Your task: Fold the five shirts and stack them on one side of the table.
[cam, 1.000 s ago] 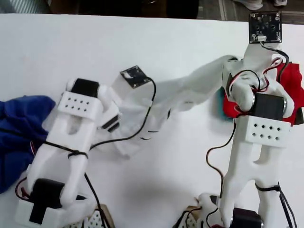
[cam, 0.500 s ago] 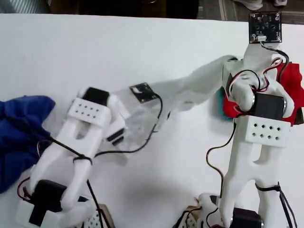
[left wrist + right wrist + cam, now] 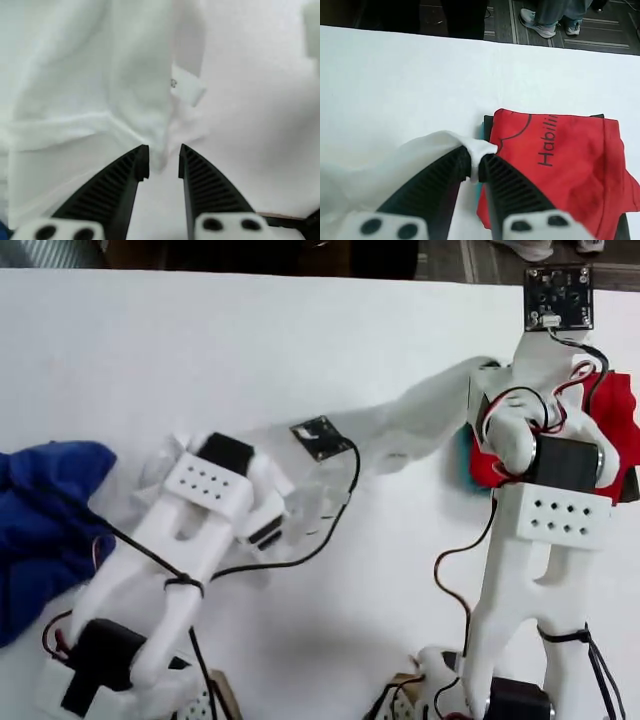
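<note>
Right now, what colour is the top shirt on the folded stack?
Top shirt is red with dark print; best in right wrist view.

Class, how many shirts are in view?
5: blue shirt at far left; white shirt held by right gripper; red shirt folded at right; teal shirt and black shirt edges beneath it. Others may be hidden.

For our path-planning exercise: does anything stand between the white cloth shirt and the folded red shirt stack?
Nothing visible does. The right tool pinches the white cloth shirt right beside the folded red shirt.
</note>
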Motion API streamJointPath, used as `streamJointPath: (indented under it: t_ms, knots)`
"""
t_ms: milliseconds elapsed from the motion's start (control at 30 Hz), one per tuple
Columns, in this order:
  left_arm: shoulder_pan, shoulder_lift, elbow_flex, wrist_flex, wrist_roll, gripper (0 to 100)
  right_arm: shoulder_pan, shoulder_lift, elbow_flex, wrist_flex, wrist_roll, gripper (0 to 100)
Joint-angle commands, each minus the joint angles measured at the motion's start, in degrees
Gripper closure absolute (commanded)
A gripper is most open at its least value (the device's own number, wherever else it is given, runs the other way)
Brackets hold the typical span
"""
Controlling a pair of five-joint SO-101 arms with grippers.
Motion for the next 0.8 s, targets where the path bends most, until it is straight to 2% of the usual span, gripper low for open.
streamJointPath:
  t_ms: [0, 267, 400, 767]
  knots:
    - [0.53, -1.58, 3.12, -3.60, 0.09, 88, 0.40, -2.07, -0.79, 0.04, 0.35, 97.8]
    - [0.53, -1.76, 4.62, -5.45, 0.00, 89, 0.31, -2.07, -0.79, 0.04, 0.35, 97.8]
    - [0.53, -1.67, 5.14, -5.54, -0.09, 98, 0.22, -1.98, -0.79, 0.04, 0.35, 97.8]
    - [0.70, -1.58, 5.14, -6.24, 0.26, 92, 0.22, -1.98, -0.79, 0.04, 0.35, 97.8]
